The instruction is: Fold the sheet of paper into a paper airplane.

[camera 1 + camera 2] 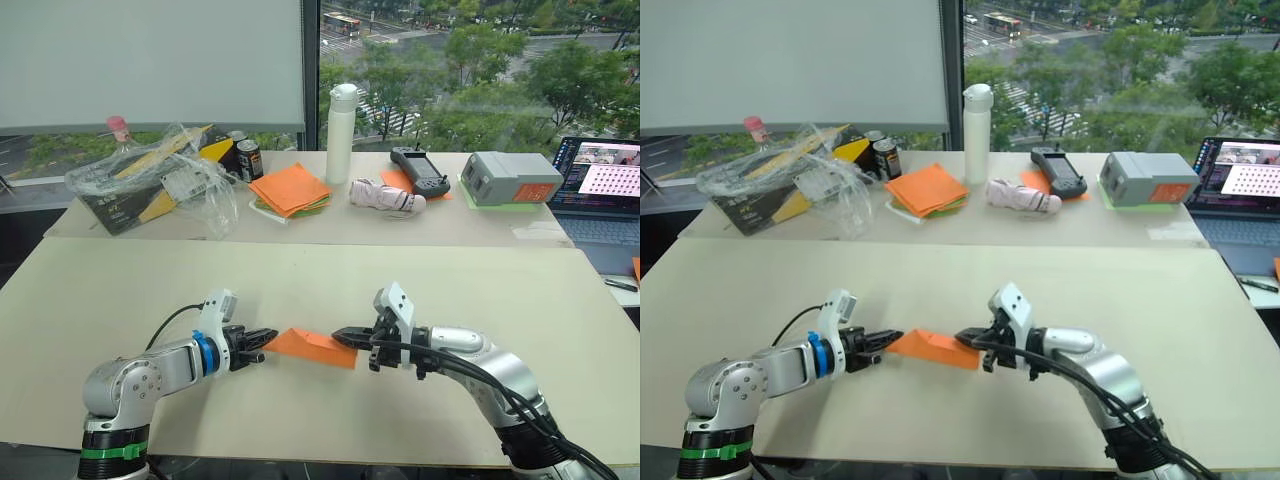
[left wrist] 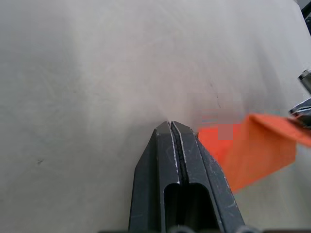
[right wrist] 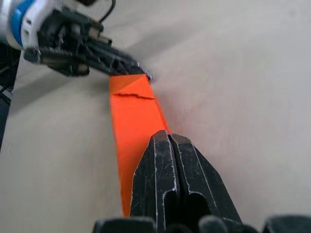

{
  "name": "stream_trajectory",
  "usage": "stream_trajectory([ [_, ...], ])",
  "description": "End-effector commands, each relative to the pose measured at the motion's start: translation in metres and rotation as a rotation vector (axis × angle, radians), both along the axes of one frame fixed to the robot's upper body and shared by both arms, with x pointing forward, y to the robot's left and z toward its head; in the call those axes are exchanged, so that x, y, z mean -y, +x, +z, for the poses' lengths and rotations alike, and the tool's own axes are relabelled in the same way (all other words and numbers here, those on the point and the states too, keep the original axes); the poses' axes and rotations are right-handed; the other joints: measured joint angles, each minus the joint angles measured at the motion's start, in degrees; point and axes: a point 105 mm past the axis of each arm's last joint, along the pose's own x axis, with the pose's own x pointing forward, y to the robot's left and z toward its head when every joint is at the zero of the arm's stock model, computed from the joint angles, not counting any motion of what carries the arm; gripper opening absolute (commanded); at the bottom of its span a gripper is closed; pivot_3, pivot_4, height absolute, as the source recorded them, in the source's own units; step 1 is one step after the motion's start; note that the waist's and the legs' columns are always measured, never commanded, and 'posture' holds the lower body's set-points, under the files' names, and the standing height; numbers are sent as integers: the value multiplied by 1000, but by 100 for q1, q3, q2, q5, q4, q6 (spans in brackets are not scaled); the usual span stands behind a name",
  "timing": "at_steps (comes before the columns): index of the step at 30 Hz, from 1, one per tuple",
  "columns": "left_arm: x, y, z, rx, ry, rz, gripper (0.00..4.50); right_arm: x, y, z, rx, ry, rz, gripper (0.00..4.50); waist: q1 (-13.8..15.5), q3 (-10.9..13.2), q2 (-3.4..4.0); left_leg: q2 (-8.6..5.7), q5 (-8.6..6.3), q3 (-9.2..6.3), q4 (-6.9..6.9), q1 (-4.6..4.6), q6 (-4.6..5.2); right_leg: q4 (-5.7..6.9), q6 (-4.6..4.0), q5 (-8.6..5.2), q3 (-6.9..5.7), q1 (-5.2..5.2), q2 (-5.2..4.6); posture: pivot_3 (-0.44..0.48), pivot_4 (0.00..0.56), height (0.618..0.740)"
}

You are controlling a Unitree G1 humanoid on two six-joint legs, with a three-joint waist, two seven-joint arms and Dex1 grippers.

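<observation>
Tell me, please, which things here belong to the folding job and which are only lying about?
Belong to the job:
- paper airplane, folded orange paper
- left end effector, shut on one end
- right end effector, shut on the other end

Only lying about:
- stack of orange and green sheets
- white bottle
- laptop
- plastic bag

We see the laptop [image 1: 604,190] cut off at the right edge, and each tool's tips cover an end of the paper airplane [image 1: 312,346].
</observation>
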Motion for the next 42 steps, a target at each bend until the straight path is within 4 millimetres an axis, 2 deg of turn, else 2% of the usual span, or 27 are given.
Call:
stream_trajectory([
  [1, -3, -4, 15, 43, -12, -8, 0, -7, -17, 31, 53, 48, 117, 30, -1, 1, 0, 0, 1, 0, 5, -19, -2, 5, 0, 0, 0, -18, 0, 0, 150, 740],
  [5, -7, -6, 19, 41, -20, -6, 0, -7, -29, 38, 40, 46, 190, 30, 1, 2, -1, 0, 1, -1, 6, -25, -2, 5, -1, 0, -2, -21, 0, 0, 150, 740],
  [10, -17, -5, 23, 47, -28, 27, 0, -5, -30, 37, 35, 21, 216, 30, -3, 3, -2, -1, 1, -1, 6, -24, -2, 6, -1, 0, -1, -21, 0, 0, 150, 740],
  [15, -30, 5, 34, 88, -34, 96, 0, -2, -18, 20, 42, -35, 163, 30, -1, 5, -5, -1, 1, 0, 7, -24, -2, 6, -1, 0, -1, -21, 0, 0, 150, 740],
  [20, -40, 11, 47, 121, -41, 130, 0, 1, -3, 17, 56, -49, 120, 30, -10, 5, -6, -1, 2, 0, 10, -25, -2, 8, -1, 0, -2, -22, 0, 0, 150, 740],
  [26, -34, 8, 53, 139, -60, 117, 0, 2, 7, 13, 66, -76, 111, 30, -12, 5, -6, -1, 2, 0, 10, -24, -3, 8, -1, 1, -1, -23, -1, 0, 150, 740],
  [30, -27, 5, 49, 134, -69, 107, 0, 0, 12, 15, 65, -70, 101, 1226, -10, 6, -6, -2, 2, 0, 12, -27, -3, 8, -1, 1, 0, -23, -3, 0, 150, 740],
  [39, -23, 3, 45, 127, -75, 115, 0, 1, 22, 20, 46, -52, 68, 4386, -12, 6, -6, -3, 2, 1, 14, -26, -3, 10, -1, 1, 0, -23, -4, 0, 150, 740],
  [42, -24, 2, 42, 119, -74, 120, 0, -1, 23, 28, 46, -34, 72, 4451, -19, 5, -6, -3, 2, 1, 14, -26, -4, 11, -1, 1, 0, -25, -4, 0, 150, 740],
])
